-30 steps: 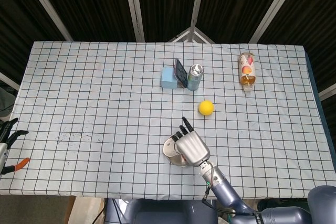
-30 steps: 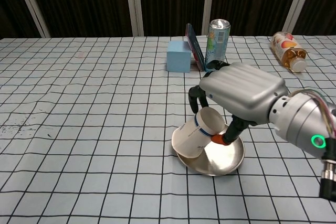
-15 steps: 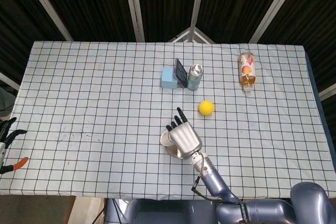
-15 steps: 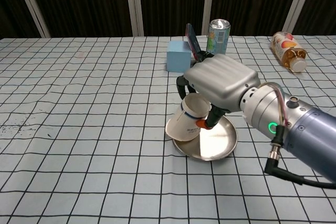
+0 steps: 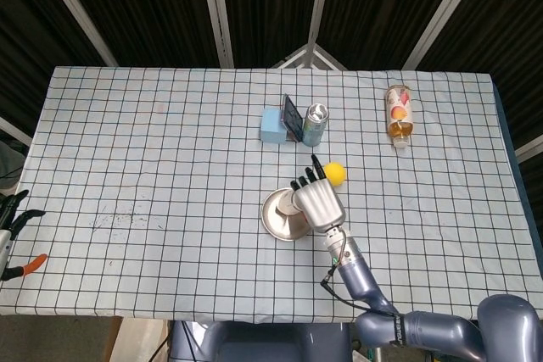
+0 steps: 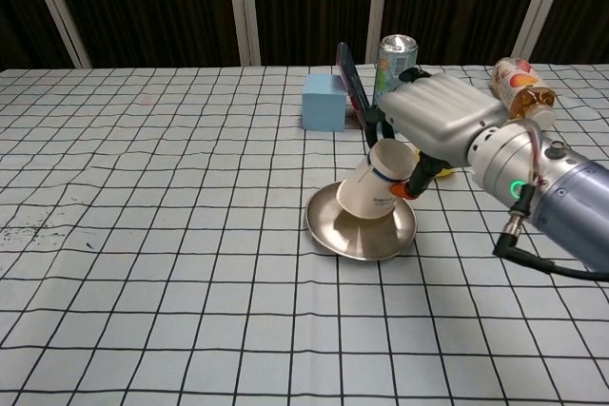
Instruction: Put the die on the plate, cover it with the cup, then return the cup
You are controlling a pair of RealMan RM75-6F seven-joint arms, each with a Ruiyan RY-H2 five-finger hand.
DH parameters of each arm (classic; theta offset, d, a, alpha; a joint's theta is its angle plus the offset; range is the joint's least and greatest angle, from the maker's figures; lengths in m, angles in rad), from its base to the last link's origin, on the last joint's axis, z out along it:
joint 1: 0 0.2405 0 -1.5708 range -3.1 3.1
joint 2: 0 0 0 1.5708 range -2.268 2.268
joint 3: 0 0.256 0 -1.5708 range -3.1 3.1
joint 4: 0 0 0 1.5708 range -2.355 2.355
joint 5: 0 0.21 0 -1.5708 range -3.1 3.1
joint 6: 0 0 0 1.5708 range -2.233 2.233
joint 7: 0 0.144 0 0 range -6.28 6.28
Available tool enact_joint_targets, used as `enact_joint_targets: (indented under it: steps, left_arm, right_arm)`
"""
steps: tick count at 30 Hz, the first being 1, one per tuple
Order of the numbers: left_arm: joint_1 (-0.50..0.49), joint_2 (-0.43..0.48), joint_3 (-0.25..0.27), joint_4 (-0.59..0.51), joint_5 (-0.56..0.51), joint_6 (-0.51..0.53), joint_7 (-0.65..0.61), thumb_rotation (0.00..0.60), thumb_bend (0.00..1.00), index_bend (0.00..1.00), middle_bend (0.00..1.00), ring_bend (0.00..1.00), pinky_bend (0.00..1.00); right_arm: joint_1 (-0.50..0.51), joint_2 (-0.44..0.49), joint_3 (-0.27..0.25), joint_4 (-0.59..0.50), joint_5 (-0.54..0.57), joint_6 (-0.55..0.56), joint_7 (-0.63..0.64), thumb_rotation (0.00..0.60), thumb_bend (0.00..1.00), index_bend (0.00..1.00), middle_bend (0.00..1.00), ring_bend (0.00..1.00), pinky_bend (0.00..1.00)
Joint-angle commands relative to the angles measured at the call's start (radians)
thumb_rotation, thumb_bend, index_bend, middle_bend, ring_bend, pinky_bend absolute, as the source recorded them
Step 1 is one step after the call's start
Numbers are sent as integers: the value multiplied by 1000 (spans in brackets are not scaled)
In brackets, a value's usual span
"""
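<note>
A white paper cup with a blue band hangs tilted, mouth down and to the left, over the far part of the round metal plate. My right hand grips the cup from above and from the right. From the head view the same right hand covers the right side of the plate. No die shows on the bare part of the plate, and the cup hides what is under it. My left hand lies at the table's left edge, fingers apart, holding nothing.
Behind the plate stand a light-blue cube, a propped phone and a drink can. A yellow ball lies just beyond my right hand. At the far right lies a bottle on its side.
My right hand carried the cup from the plate's far-left rim to its far-right side and tipped it more upright. The plate slid away from me.
</note>
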Motion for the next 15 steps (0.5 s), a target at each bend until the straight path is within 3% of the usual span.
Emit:
enact_joint_targets:
  steps: [1,11,15]
  left_arm:
    - [1,-1,1,-1,1,1,4,600,296,252,0,0,24]
    - [1,-7,4,-8,3,0,25,600,297,252,0,0,23]
    - [0,-8,4,-9,2,-1,31,600,296,252,0,0,23]
  right_arm:
    - [-9,81,-22,-81,38,-28,-60,600,332,717,508,247,0]
    - [-29,214,-46,-283,71,-28,-73,600,334,717,509,247,0]
    - [-30,221,-37,-302,39,0,-49,600,334,717,509,247,0]
